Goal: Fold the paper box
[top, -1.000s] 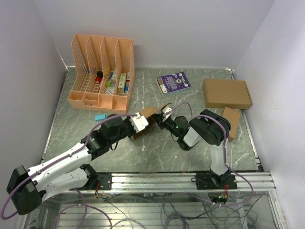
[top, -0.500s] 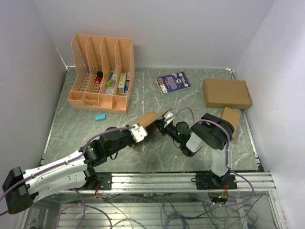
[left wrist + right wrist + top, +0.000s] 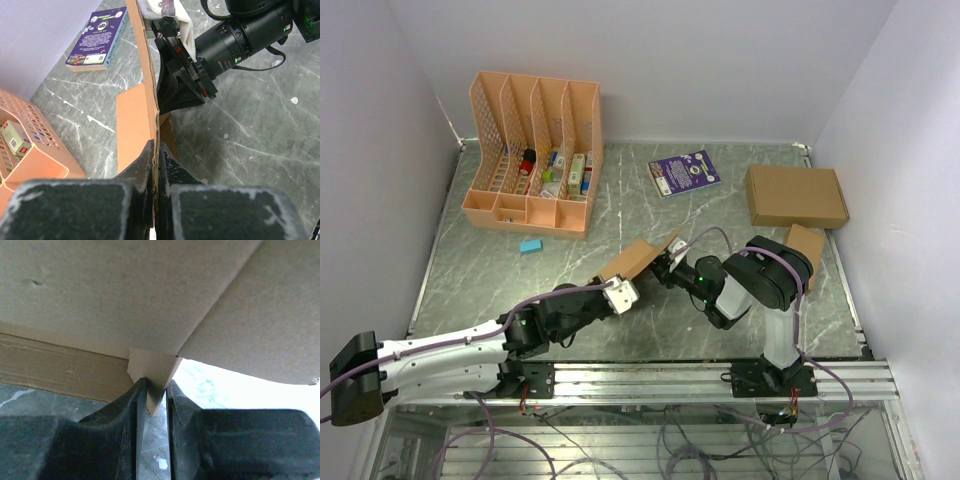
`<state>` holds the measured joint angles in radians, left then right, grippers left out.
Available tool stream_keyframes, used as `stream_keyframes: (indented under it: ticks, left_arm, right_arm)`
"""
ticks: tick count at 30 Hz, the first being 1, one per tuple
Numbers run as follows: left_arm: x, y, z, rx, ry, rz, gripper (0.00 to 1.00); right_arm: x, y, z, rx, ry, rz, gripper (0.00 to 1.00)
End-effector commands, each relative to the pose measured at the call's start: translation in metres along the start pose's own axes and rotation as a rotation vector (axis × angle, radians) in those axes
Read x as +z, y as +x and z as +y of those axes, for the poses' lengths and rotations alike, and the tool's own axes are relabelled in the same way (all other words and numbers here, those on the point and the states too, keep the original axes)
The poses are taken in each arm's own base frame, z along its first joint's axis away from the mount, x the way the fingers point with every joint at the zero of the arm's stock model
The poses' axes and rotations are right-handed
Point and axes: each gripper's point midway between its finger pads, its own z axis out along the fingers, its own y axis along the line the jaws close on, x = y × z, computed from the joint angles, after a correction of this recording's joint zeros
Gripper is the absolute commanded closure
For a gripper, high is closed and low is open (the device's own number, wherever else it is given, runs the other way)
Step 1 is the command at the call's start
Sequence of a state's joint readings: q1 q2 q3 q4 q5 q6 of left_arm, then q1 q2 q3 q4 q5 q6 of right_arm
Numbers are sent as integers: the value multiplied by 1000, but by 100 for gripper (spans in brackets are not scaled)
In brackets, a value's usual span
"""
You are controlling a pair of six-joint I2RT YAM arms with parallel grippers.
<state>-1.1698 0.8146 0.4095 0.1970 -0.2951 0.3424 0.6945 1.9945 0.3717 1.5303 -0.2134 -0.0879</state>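
The paper box [image 3: 638,258] is a brown cardboard sheet held up off the table between the two arms. My left gripper [image 3: 620,293] is shut on its near edge; in the left wrist view the sheet [image 3: 135,120] stands edge-on, pinched between the fingers of that gripper [image 3: 156,156]. My right gripper [image 3: 670,258] meets the sheet from the right. In the right wrist view the box [image 3: 125,290] fills the top. A small tab [image 3: 152,371] hangs between the jaws of my right gripper [image 3: 153,395]. They stand slightly apart, and the tab leans on the left finger only.
A pink file organizer [image 3: 532,150] stands at the back left, with a small blue item [image 3: 530,245] in front of it. A purple booklet [image 3: 684,172] lies at the back centre. A larger brown box [image 3: 796,195] and a small brown carton [image 3: 806,255] sit at the right.
The left arm has drawn back toward the near edge, bringing the sheet's held edge with it. The right jaws have parted slightly around the tab.
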Motion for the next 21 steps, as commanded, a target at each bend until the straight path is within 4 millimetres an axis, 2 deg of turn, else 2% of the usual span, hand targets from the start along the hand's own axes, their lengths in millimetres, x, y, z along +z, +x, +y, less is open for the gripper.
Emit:
stream_keyframes:
  ticks: [1,7,9,12,14,20,21]
  left_arm:
    - [-1,-5,-3,-51,-11,-34,93]
    - [-10,-6,0,-76,-18,-44,93]
    - [-11,-2,-3,-82,-5,-31,93]
    - [-11,2,-8,-91,14,-16,93]
    - [-10,3,-9,-93,19,-11,93]
    - [-8,3,-9,-100,15,-3,93]
    - [-8,2,-8,-104,10,-4,93]
  right_arm:
    - [5,-66,1,-75,-24,-272,79]
    - [13,-79,2,-75,-40,-313,69]
    - [15,-71,3,-71,-52,-298,69]
    - [20,-71,5,-61,-64,-299,70]
    - [22,-71,7,-56,-71,-299,74]
    - [22,-71,10,-65,-91,-305,99]
    - [21,-72,11,-67,-96,-307,100]
